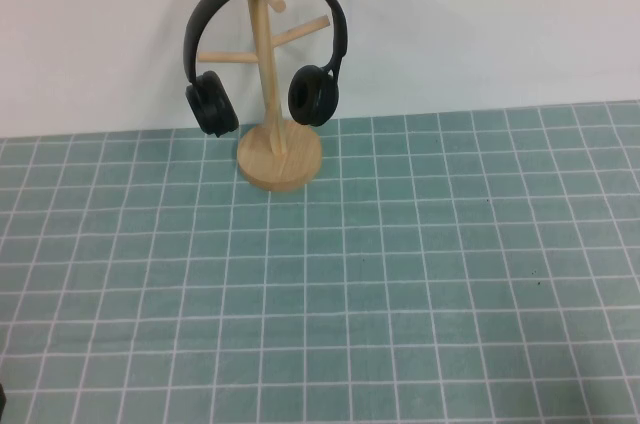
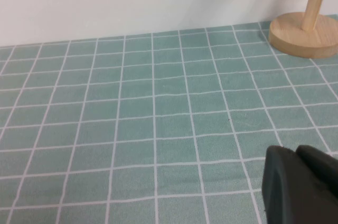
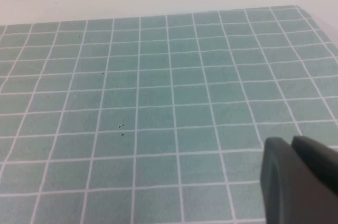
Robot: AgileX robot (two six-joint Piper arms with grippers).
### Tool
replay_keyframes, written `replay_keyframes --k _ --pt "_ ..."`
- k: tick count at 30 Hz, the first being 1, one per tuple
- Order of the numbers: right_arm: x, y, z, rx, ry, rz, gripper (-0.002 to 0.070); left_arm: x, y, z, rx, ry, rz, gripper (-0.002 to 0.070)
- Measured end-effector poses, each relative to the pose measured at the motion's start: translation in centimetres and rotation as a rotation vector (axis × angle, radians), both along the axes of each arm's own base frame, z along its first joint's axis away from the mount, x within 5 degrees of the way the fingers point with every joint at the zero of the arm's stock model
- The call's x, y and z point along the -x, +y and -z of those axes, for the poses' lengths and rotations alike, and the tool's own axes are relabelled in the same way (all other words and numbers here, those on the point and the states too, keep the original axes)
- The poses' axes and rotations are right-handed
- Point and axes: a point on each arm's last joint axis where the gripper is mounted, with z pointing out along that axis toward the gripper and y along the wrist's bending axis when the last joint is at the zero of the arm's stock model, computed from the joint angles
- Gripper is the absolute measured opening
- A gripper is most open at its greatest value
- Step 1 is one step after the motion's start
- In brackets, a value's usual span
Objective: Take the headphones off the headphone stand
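I see the headphones (image 1: 262,42) hanging on the headphone stand (image 1: 279,156), headband over its top pegs, one ear cup either side of the pole. Stand sits at the bench (image 1: 400,284) far edge by the wall. Left gripper (image 2: 301,187) is low over the bench, well back from the stand base; right gripper (image 3: 298,182) well apart from it. I can't tell either jaws' opening; nothing visibly held

High view: raised, angled down over the green grid mat (image 1: 400,294) toward the white wall (image 1: 480,14). Left wrist view: low, close to the mat, facing the wall; shares the headphone stand (image 2: 306,33) base with the high view. Right wrist view: low, over bare mat.
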Motion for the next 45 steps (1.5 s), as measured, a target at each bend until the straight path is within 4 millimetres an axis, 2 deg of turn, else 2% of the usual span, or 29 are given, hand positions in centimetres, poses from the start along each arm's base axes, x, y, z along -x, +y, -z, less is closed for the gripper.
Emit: replay_keyframes --k 38,41,45 --pt "0.0 0.0 0.0 0.000 0.000 0.000 -0.0006 0.0 0.1 -0.1 -0.022 -0.017 0.000 0.0000" --pt "0.0 0.0 0.0 0.000 0.000 0.000 -0.0006 -0.2 -0.2 -0.7 0.126 -0.077 -0.009 0.0000" --pt "0.0 0.0 0.0 0.000 0.000 0.000 -0.0006 -0.3 -0.5 -1.7 0.534 -0.132 -0.039 0.0000"
